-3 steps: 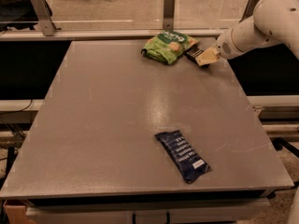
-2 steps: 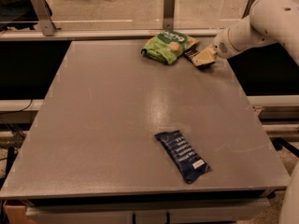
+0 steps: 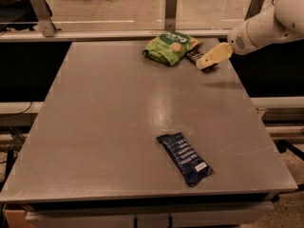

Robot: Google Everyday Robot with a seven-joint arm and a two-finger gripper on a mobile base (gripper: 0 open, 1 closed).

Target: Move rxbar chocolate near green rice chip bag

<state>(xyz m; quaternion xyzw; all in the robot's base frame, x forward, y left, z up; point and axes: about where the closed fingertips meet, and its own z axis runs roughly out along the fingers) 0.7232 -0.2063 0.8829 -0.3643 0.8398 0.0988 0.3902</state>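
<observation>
Gripper: the gripper (image 3: 205,62) is at the far right of the table, near the back edge. It is cream in color and points down and to the left.
Gripper grip: it looks like one cream shape, so it is not clear if it is apart, together or holding something.
Arm: the white arm (image 3: 266,25) comes in from the top right corner and ends at the gripper.
Rxbar chocolate: the rxbar chocolate (image 3: 193,56) is a small dark bar lying flat on the table, right at the tip of the gripper. The gripper covers part of it. The left part shows, sticking out to the left of the tip, and the right end shows below the gripper. It is not clear if the two touch.
Green rice chip bag: the green rice chip bag (image 3: 170,46) lies just to the left of the dark bar, near the back edge. Its right corner is right beside the bar, maybe touching it.
Bar and bag: the bar sits between the bag and the gripper.
Blue bar: a bigger blue bar (image 3: 185,159) with white words lies at a slant near the front of the table, well apart from the gripper.
Table: the gray table (image 3: 95,127) holds all three things.
Behind the table: a metal rail with a post (image 3: 171,8) runs along the back.
</observation>
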